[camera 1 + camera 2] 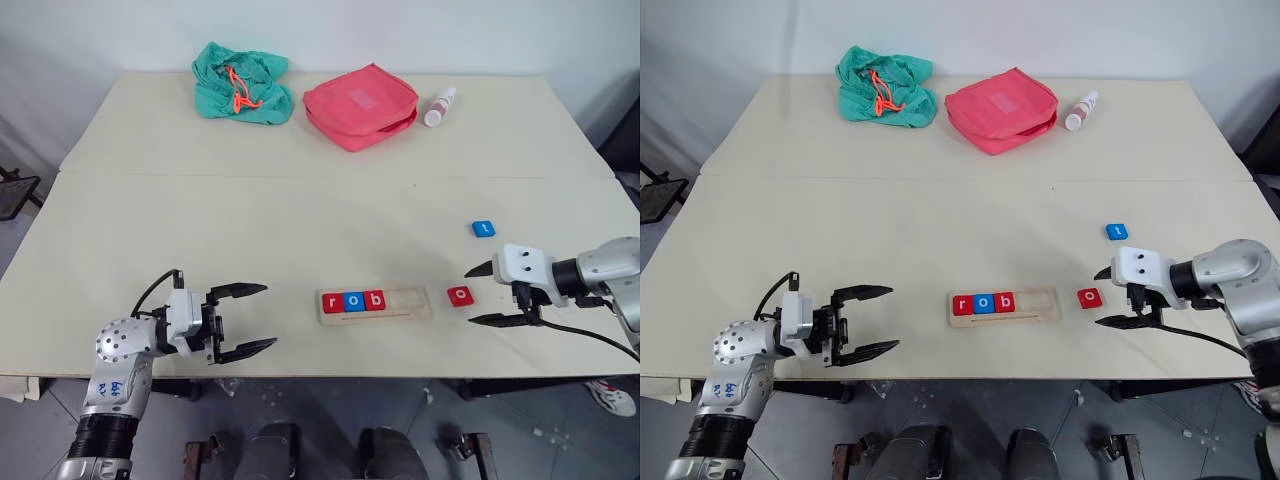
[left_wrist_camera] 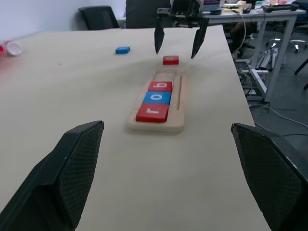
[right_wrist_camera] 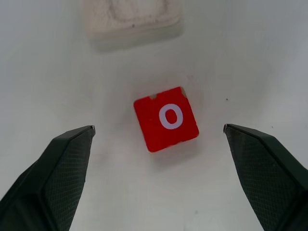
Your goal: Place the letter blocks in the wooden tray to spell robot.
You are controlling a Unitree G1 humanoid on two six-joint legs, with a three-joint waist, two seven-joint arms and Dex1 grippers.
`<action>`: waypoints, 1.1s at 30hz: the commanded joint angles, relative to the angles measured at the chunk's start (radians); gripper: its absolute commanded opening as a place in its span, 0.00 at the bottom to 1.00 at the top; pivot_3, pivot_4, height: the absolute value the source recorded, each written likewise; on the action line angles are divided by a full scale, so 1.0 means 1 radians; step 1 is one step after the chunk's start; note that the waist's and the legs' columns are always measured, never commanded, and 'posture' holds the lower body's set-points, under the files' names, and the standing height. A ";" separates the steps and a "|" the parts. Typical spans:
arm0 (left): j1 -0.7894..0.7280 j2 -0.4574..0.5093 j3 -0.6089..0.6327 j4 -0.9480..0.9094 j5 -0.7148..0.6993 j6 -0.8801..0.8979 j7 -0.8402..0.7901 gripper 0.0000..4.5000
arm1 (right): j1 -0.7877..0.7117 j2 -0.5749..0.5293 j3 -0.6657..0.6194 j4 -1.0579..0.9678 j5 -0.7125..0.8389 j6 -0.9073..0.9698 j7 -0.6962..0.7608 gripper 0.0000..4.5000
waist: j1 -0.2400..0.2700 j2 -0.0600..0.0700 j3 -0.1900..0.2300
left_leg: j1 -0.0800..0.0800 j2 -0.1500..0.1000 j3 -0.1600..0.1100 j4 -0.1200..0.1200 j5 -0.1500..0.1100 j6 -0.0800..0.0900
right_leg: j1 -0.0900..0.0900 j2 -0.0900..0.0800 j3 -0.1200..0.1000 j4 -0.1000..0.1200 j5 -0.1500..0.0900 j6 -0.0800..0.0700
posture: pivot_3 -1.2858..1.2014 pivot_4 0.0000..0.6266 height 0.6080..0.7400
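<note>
1. A pale worktop (image 1: 300, 200) stands against a white wall, with grey floor below its near edge.
2. Along the far side of the worktop lie a crumpled green cloth bag (image 1: 241, 84) with an orange cord, a pink zip pouch (image 1: 360, 105) and a small white bottle (image 1: 439, 106) on its side.
3. The wooden tray (image 1: 375, 303) lies near the front edge, lengthwise across the robot's view.
4. Three letter blocks sit touching in a row at the tray's left end: a red "r" block (image 1: 332, 302), a blue "o" block (image 1: 353, 301) and a red "b" block (image 1: 374, 299). The tray's right half is bare wood.
5. A red "o" block (image 1: 460, 295) lies flat on the worktop just beside the tray's right end, not touching it.
6. A blue "t" block (image 1: 483, 228) lies farther back and to the right, apart from the tray.
7. The right tool (image 1: 482, 295) hangs just right of the red "o" block with its fingers spread wide and holding nothing; from its wrist camera, the block sits between the two fingertips (image 3: 72, 144), untouched.
8. The left tool (image 1: 255, 318) is well left of the tray, pointing toward it, its fingers apart and empty.
</note>
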 commanded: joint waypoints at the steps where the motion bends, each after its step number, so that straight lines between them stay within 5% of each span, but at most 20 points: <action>1: 0.016 0.010 0.018 -0.058 -0.020 0.000 0.017 1.00 | -0.051 0.028 0.018 0.062 -0.028 -0.047 0.030 1.00 | 0.000 0.000 0.000 | 0.000 0.000 0.000 0.000 0.000 0.000 | 0.000 0.000 0.000 0.000 0.000 0.000 | 0.52 0.24 1.00; 4: 0.023 0.010 0.019 -0.067 -0.019 0.001 0.027 1.00 | -0.073 0.042 0.031 0.100 -0.048 -0.081 0.047 1.00 | 0.000 0.000 0.000 | 0.000 0.000 0.000 0.000 0.000 0.000 | 0.000 0.000 0.000 0.000 0.000 0.000 | 0.52 0.24 1.00; 6: 0.027 0.010 0.018 -0.070 -0.017 -0.001 0.031 1.00 | -0.079 0.054 0.030 0.116 -0.051 -0.083 0.051 0.91 | 0.000 0.000 0.000 | 0.000 0.000 0.000 0.000 0.000 0.000 | 0.000 0.000 0.000 0.000 0.000 0.000 | 0.52 0.24 1.00; 14: 0.006 0.012 0.016 -0.046 -0.014 -0.006 0.033 1.00 | -0.097 0.067 0.014 0.110 -0.049 -0.022 0.052 0.33 | 0.000 0.000 0.000 | 0.001 0.000 0.000 0.002 0.000 0.000 | 0.001 0.000 0.000 0.000 0.000 0.000 | 0.52 0.24 1.00; 25: -0.044 -0.002 0.005 0.006 -0.005 -0.019 0.028 1.00 | -0.125 0.101 -0.023 -0.266 0.111 0.502 0.008 0.32 | 0.001 0.000 0.000 | 0.000 0.000 -0.001 0.001 0.000 0.000 | 0.000 0.000 -0.001 0.000 0.000 0.000 | 0.52 0.24 1.00; 33: -0.048 -0.007 0.003 0.008 -0.005 -0.029 0.031 1.00 | -0.126 0.183 0.071 -0.341 0.081 0.528 -0.024 0.32 | 0.002 0.000 0.000 | -0.001 -0.001 -0.002 0.001 0.000 0.000 | 0.000 0.000 -0.001 0.000 0.000 0.000 | 0.52 0.24 1.00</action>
